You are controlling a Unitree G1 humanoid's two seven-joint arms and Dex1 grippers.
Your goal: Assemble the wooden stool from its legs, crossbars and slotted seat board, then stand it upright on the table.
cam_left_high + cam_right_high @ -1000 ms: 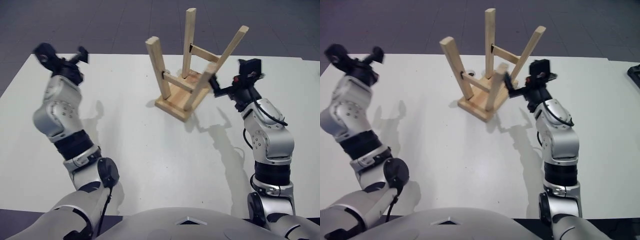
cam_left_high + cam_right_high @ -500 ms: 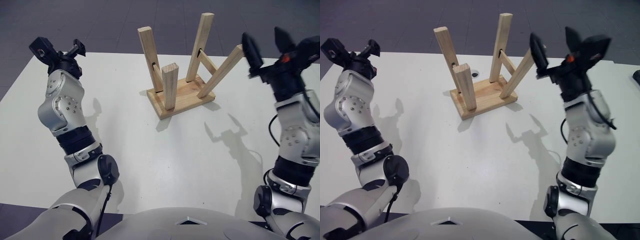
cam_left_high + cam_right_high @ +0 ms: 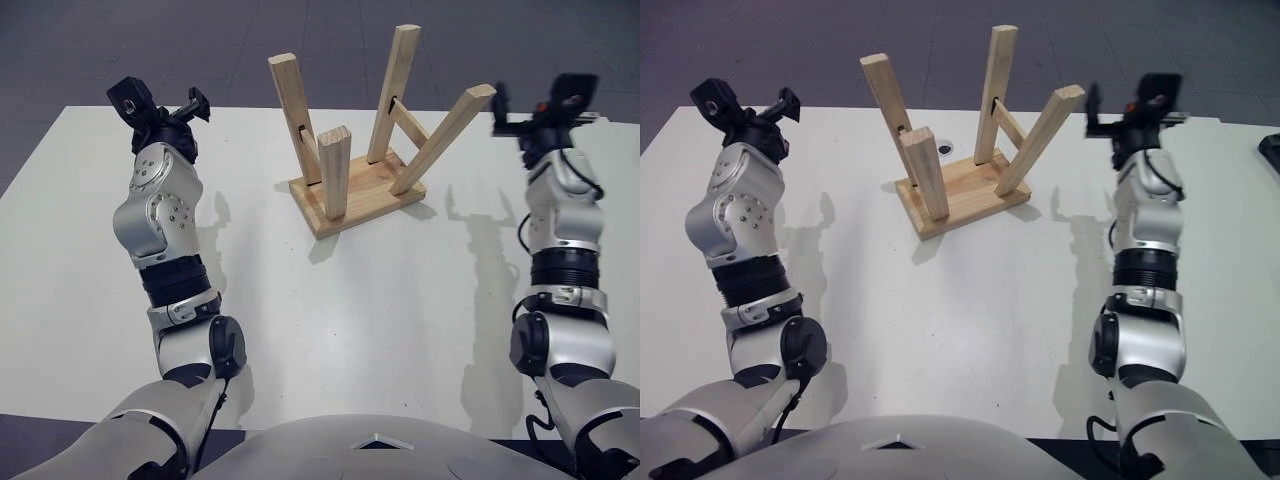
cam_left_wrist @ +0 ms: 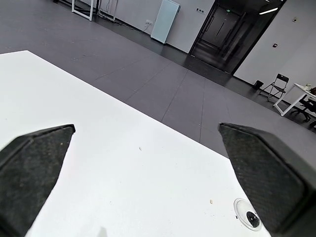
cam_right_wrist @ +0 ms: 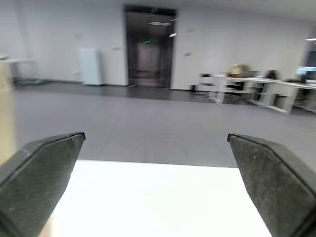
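The wooden stool [image 3: 355, 195] lies upside down on the white table [image 3: 350, 310]. Its slotted seat board [image 3: 372, 203] rests flat and its legs [image 3: 335, 172] point up, with a crossbar [image 3: 408, 121] between the two right legs. My left gripper [image 3: 190, 103] is raised over the table's far left, well apart from the stool; its fingers [image 4: 34, 163] are spread and it is open and empty. My right gripper [image 3: 520, 108] is raised just right of the nearest splayed leg [image 3: 445, 135] without touching it, open and empty, its fingers [image 5: 39, 168] wide apart.
A small round white disc [image 3: 945, 149] lies on the table just behind the stool, also seen as a disc [image 4: 247, 215] from the left wrist. Dark floor lies beyond the table's far edge. The near half of the table is bare white surface.
The stool went from tilted in my right gripper to seat-flat on the table. My right gripper let go of the leg, opened and rose to the right. My left arm shifted inward.
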